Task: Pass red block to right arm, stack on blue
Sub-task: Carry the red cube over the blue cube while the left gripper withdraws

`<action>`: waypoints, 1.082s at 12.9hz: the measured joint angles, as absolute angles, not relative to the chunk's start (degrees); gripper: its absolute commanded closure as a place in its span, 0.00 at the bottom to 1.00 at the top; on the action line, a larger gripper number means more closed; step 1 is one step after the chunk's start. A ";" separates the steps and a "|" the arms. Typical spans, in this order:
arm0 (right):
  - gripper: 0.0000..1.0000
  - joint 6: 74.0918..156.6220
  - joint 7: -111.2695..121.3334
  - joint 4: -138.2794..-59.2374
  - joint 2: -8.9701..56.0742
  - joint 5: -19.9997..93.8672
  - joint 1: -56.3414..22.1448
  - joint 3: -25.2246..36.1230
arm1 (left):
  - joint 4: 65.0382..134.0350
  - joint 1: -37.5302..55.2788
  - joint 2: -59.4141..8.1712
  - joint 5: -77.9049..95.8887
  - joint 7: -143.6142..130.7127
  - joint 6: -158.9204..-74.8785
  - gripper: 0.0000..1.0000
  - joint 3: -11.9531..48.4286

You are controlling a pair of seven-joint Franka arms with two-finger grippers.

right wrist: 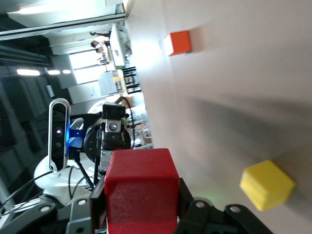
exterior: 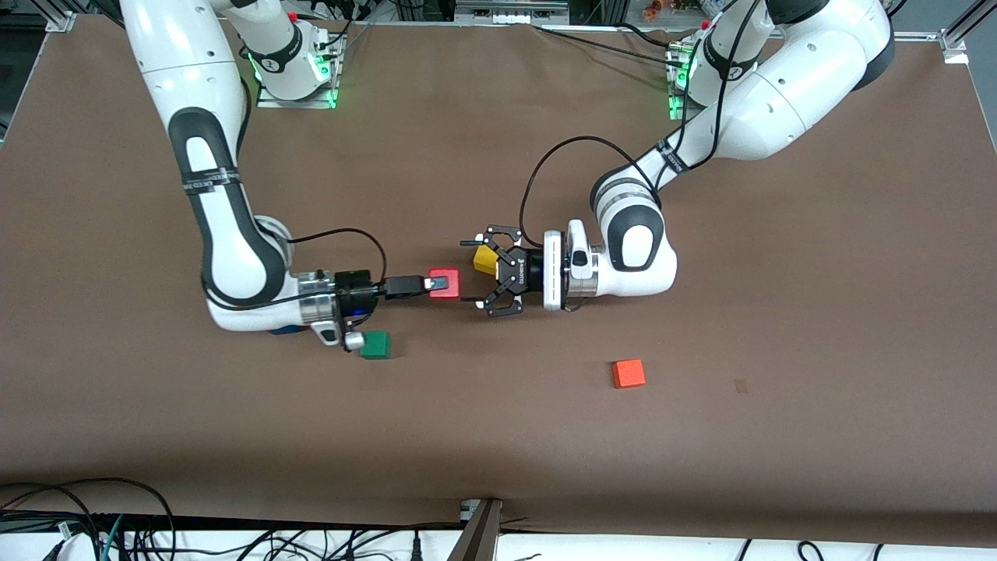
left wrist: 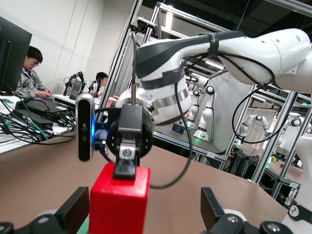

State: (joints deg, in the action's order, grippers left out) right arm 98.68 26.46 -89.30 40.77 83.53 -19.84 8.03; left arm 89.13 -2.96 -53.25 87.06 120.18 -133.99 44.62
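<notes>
My right pincer point(exterior: 430, 285) pinches the small deep-red cube point(exterior: 445, 284) above the brown bench point(exterior: 498, 436), while my left pincer point(exterior: 477, 274) is spread around it, so the handover looks done. Stacking on the small blue cube point(exterior: 287, 329), just visible under my right wrist, remains.

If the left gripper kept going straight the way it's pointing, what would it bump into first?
Probably the red block, right between the left gripper's open fingers. The right gripper is shut on that block, so it would come next. How much gap is left is hard to judge.
</notes>
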 measured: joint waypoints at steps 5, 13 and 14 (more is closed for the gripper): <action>0.98 99.30 26.45 -84.11 39.77 62.70 -19.62 15.26 | 86.67 -8.91 -52.31 65.49 100.52 -126.57 0.00 44.09; 1.00 105.48 21.74 -78.16 39.41 21.60 -20.27 17.07 | 79.81 -18.47 -52.02 39.54 70.41 -103.56 0.00 43.38; 1.00 105.50 19.77 -77.82 39.21 18.49 -20.75 17.08 | 79.43 -18.92 -51.75 37.20 66.54 -102.03 0.00 43.39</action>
